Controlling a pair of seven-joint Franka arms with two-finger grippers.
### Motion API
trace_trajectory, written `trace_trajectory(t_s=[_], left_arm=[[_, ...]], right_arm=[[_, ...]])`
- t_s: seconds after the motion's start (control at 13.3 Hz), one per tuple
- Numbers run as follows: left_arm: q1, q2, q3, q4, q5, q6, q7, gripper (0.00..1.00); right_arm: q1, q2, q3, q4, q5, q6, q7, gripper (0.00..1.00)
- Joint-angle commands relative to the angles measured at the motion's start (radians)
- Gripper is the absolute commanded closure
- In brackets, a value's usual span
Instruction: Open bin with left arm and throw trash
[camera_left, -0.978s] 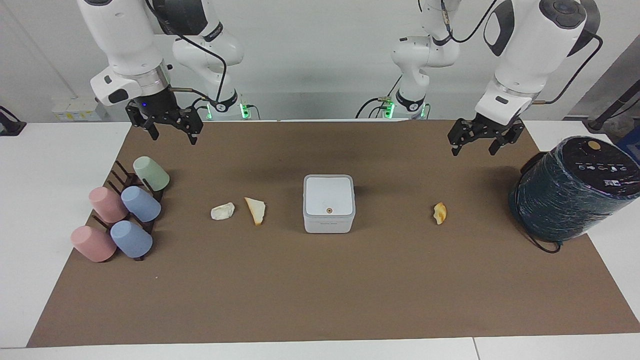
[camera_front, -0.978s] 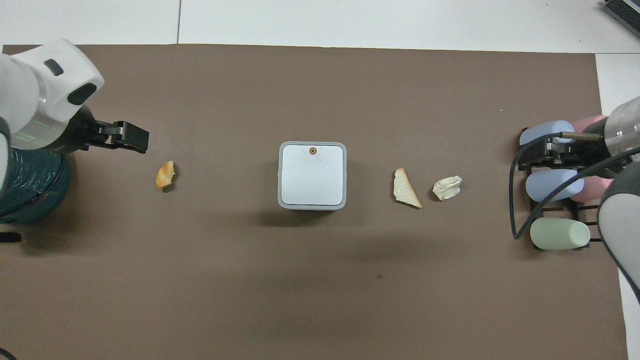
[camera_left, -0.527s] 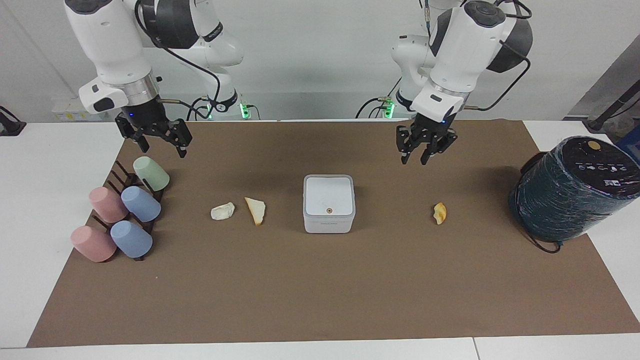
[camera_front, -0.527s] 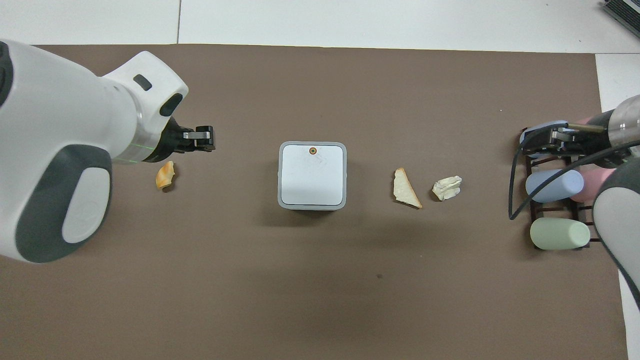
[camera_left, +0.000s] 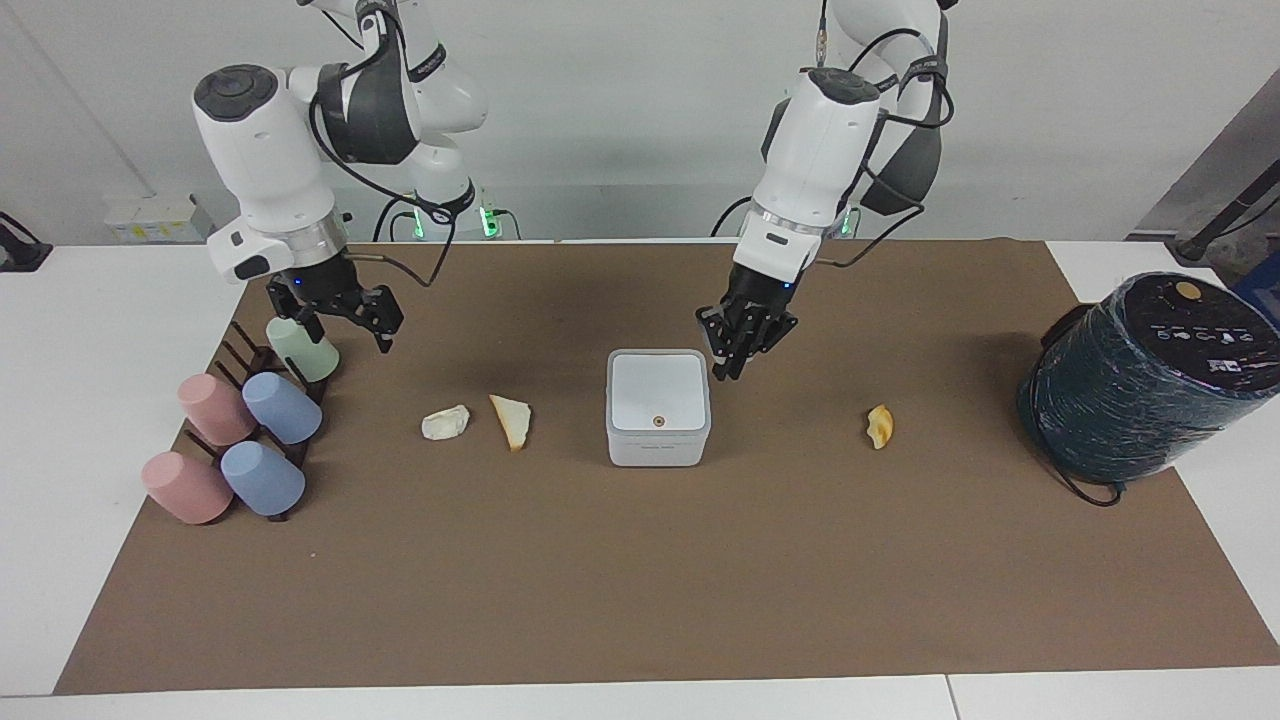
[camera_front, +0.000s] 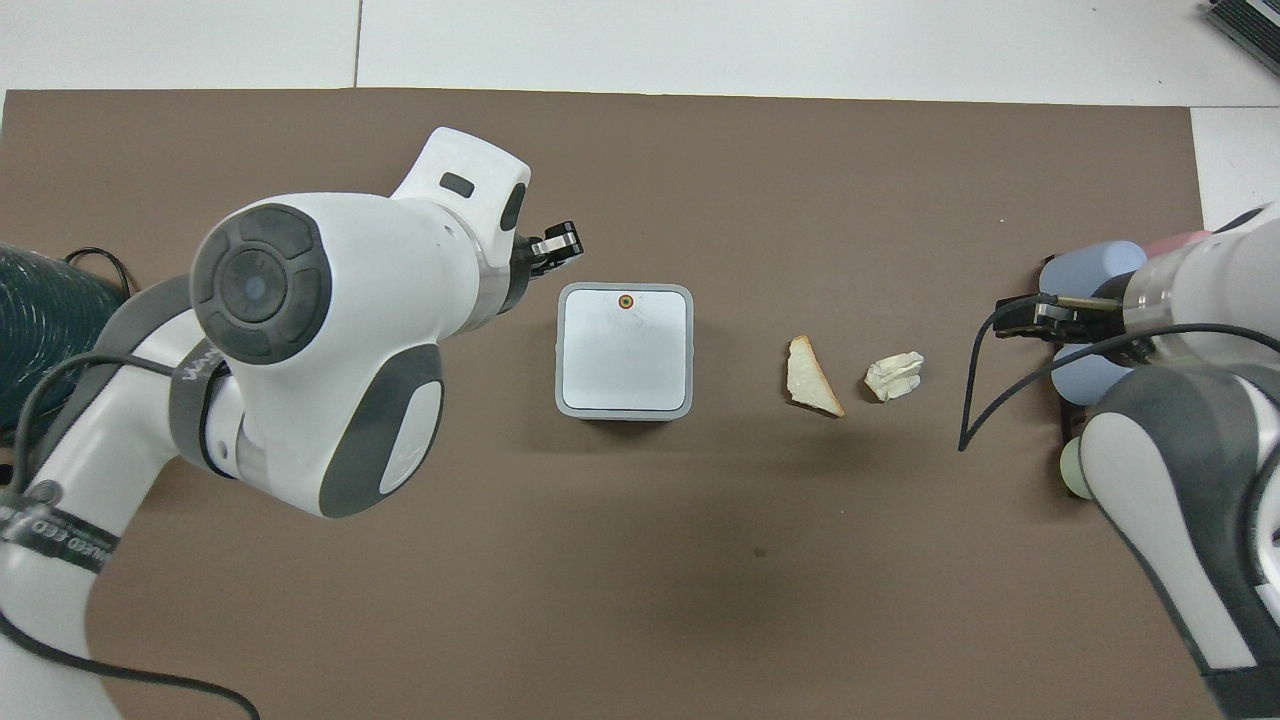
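Fingertips of the left pincer (camera_left: 737, 362) are pressing together, clenched on nothing, and it is hanging well up just beside the bin's (camera_left: 658, 407) corner toward the left arm's end, apart from it. The white bin is sitting lid-down-shut mid-mat on the desk (camera_left: 60, 400). The orange-yellow scrap (camera_left: 879, 426) is lying beside the bin toward the left arm's end; the pale wedge (camera_left: 511, 421) and the whitish lump (camera_left: 445, 422) are lying toward the right arm's end. The right pincer (camera_left: 345, 322) is hovering released over the mat's edge, by the blue cups on the cup rack (camera_left: 262, 358).
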Motion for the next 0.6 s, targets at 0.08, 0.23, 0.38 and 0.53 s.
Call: trace_trajectory(t_s=[0.08, 0.23, 0.38, 0.53], left_arm=[[-0.023, 0.031, 0.014, -0.014, -0.015, 0.093, -0.056, 0.89], [-0.043, 0.039, 0.015, -0.040, -0.024, 0.122, -0.056, 0.89], [-0.051, 0.039, 0.014, -0.054, -0.035, 0.136, -0.056, 0.89], [-0.057, 0.039, 0.014, -0.086, -0.035, 0.159, -0.055, 0.89]], right_arm=[[-0.003, 0.046, 0.003, -0.107, 0.003, 0.135, -0.017, 0.00], [0.006, 0.114, 0.004, -0.111, 0.001, 0.217, -0.015, 0.00], [0.034, 0.163, 0.004, -0.124, 0.001, 0.291, -0.003, 0.00], [0.042, 0.180, 0.004, -0.156, 0.001, 0.345, 0.003, 0.00]])
